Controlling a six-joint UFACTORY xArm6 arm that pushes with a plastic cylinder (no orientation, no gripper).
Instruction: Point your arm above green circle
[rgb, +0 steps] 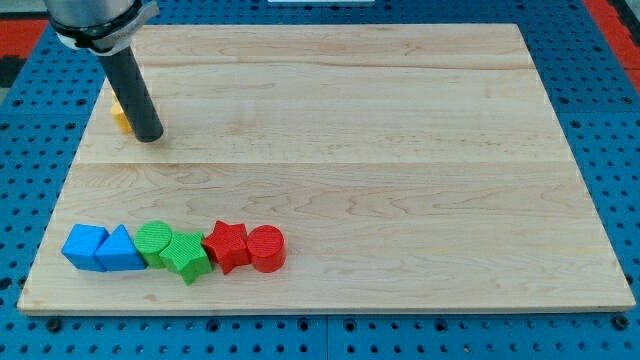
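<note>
My tip (149, 136) stands near the view's top left, rod upright, touching a partly hidden yellow block (120, 117); no jaws fitted. The green circle (153, 240) lies well away from the tip, in the bottom row.

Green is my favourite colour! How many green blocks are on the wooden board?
2. The green circle block sits in the row near the view's bottom left; the green star-like block touches it on the view's right. My tip is far from them. None looks hidden.

A lab bench: a wooden tabletop (340, 130) sits on blue perforated mounting plate (600, 110), under a robot rod (135, 95).
</note>
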